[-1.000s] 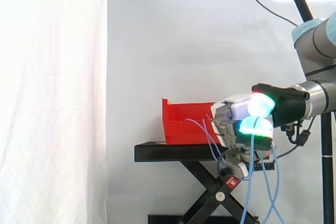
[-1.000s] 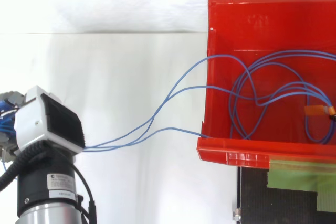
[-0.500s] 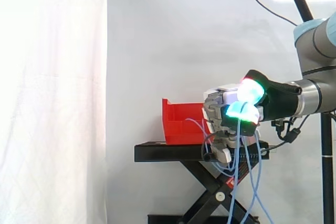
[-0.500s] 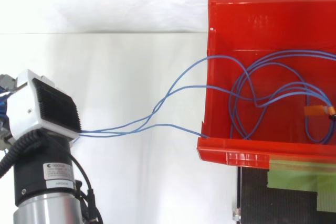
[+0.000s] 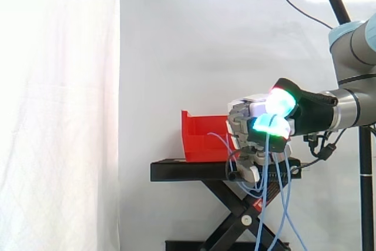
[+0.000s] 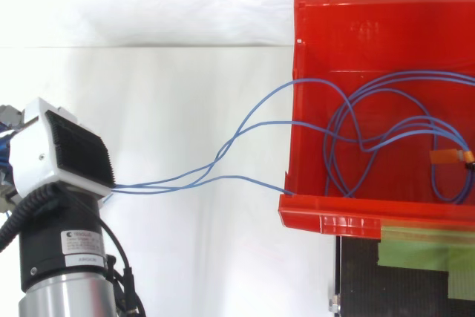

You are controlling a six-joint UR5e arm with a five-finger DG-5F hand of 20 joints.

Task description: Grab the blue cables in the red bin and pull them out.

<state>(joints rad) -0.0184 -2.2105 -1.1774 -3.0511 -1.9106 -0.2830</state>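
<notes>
One arm (image 5: 351,45) is in service, reaching in level with the red bin's (image 6: 297,102) rim in the side view. The black stand (image 5: 188,170) sits directly under the red bin.

Hand (image 5: 249,120): out beyond the bin's low front wall, clear of it in the top view. It is clenched on the blue cables (image 6: 221,159), with loose lengths hanging below it to beneath the bin's level.

Cables: several strands leave the bin over its front wall and corner and run in a slack bundle to the hand. Their long axis lies along the line from bin to hand. Most of the length lies coiled in loops on the bin floor, with an orange tag (image 6: 450,156) deep inside, far from the front wall.

Assessment: extraction is partial. Further travel should carry the hand away from the bin's front wall, along the strands. Loops may snag at the bin's front corner.
</notes>
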